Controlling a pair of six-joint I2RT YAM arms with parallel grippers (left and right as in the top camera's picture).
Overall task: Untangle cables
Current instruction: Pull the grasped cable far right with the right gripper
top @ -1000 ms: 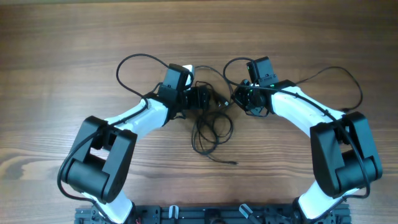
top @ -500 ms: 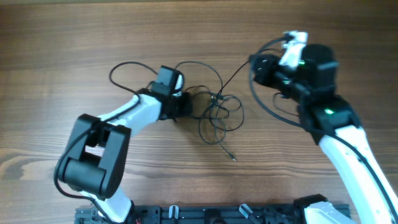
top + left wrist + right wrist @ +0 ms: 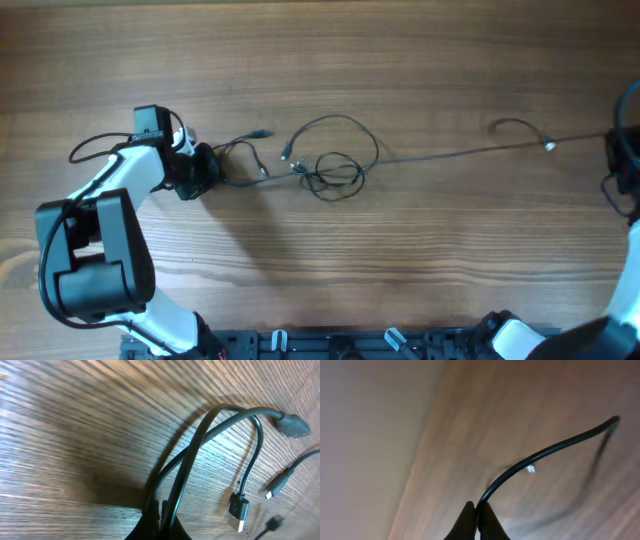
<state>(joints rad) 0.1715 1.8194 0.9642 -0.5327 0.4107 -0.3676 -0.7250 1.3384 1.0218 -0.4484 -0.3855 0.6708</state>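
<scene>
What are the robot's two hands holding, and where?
Thin black cables. The left gripper pinches two strands together; the right gripper pinches one strand. Both hold cord, not plugs.

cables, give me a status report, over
Left gripper shut on two strands of cables. Right gripper shut on one strand, stretched out rightward. Loops tangled at centre. Nothing blocking.

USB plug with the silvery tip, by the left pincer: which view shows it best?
Left wrist: the USB plug lies close and sharp on the table. Overhead shows plugs only as specks; the right wrist view misses it, showing one gripped cable.
</scene>
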